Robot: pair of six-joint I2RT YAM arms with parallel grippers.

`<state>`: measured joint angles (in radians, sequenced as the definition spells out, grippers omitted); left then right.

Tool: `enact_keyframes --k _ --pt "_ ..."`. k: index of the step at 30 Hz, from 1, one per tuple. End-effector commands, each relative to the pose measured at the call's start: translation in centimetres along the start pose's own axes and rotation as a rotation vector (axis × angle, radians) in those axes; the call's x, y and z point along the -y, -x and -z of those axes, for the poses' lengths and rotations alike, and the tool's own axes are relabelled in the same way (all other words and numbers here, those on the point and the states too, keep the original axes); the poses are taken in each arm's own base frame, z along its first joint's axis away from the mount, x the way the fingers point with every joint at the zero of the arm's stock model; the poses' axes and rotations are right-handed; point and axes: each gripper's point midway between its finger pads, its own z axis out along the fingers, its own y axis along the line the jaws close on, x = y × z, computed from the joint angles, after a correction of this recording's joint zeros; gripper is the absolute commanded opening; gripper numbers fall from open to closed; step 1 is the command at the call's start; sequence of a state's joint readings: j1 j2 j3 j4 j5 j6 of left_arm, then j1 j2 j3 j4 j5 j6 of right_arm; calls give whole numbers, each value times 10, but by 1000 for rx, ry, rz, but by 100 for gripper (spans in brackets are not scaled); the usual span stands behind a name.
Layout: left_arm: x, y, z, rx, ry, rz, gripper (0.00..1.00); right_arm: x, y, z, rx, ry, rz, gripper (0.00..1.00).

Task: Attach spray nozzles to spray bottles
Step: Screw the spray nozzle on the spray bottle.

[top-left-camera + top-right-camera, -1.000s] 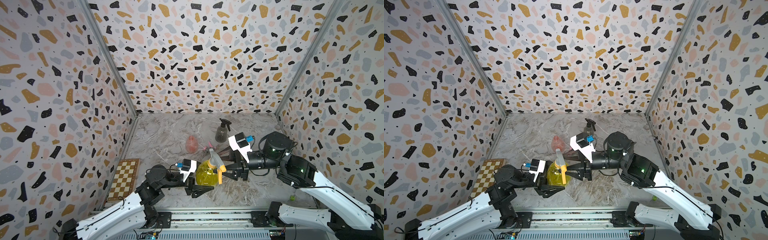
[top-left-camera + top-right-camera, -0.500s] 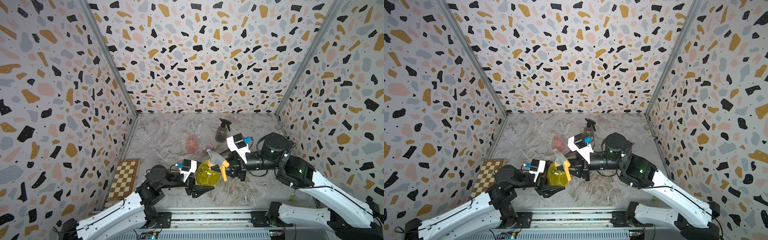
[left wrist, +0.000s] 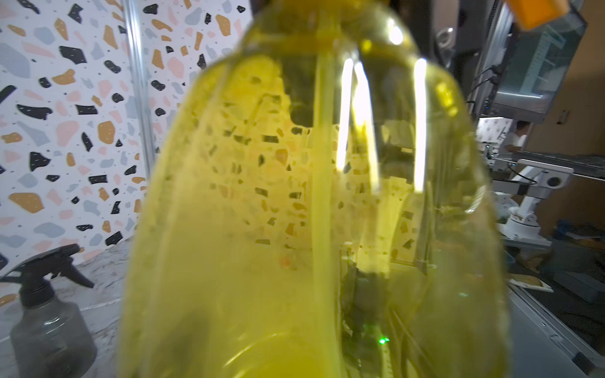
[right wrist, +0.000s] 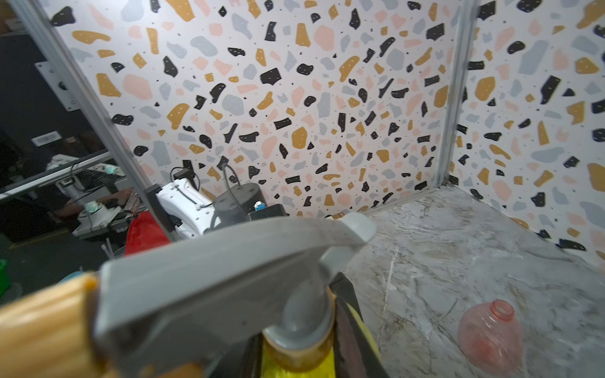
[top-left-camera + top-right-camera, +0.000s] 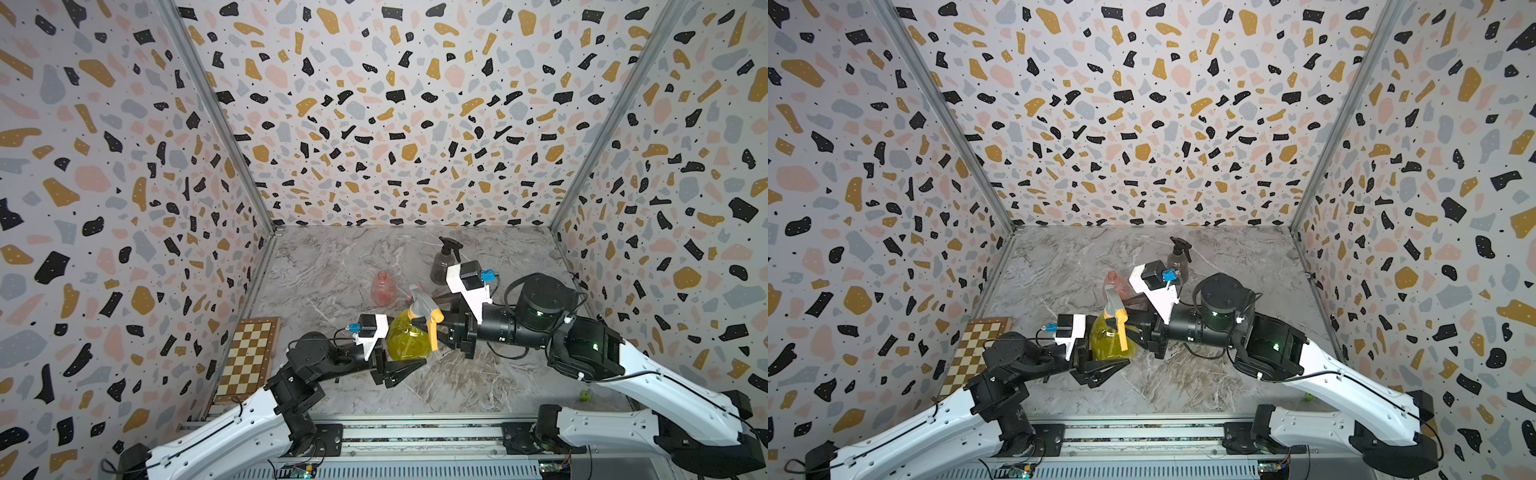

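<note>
The left tool [image 5: 409, 370] clamps the yellow bottle [image 5: 407, 338] low on its belly. The right tool [image 5: 444, 332] pinches narrow on the collar of the grey-and-yellow nozzle [image 5: 422, 303] atop it, its dip tube [image 3: 322, 196] inside the bottle. Behind, on the desk [image 5: 478, 382], the pink bottle [image 5: 382, 288] stands open-necked near the black-capped dark bottle [image 5: 441, 266].

Terrazzo-print walls [image 5: 374, 124] close me in on three sides, speckled black, ochre, pink and grey, and they meet at pale metal posts [image 5: 216, 112]. The floor [image 5: 332, 266] is grey-brown marble with pale veins. In both top views a chessboard [image 5: 249, 353] lies flat at lower left, against the wall's foot. A metal rail [image 5: 415, 432] runs along the bottom edge, and a tiny green thing [image 5: 585, 395] lies at lower right. In my left wrist view a monitor [image 3: 540, 65] hangs at upper right, in a dim room outside.
</note>
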<state>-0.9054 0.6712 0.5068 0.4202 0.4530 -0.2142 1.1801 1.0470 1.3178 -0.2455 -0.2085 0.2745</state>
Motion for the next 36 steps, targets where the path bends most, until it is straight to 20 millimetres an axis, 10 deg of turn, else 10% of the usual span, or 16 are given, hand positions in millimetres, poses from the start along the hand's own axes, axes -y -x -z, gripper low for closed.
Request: enact_keyframes --k 1,13,28,36 --pt "-28 46 4 128 189 -50 0 6 -43 -19 -141 -107 -148 26" --pt "-44 38 4 104 268 -40 0 16 -28 -39 -50 -301 -196 34" --pt "-6 40 5 100 69 -68 0 -34 12 35 40 -5 92 69" --pt "40 38 6 60 -198 -68 0 -18 24 50 13 238 100 73"
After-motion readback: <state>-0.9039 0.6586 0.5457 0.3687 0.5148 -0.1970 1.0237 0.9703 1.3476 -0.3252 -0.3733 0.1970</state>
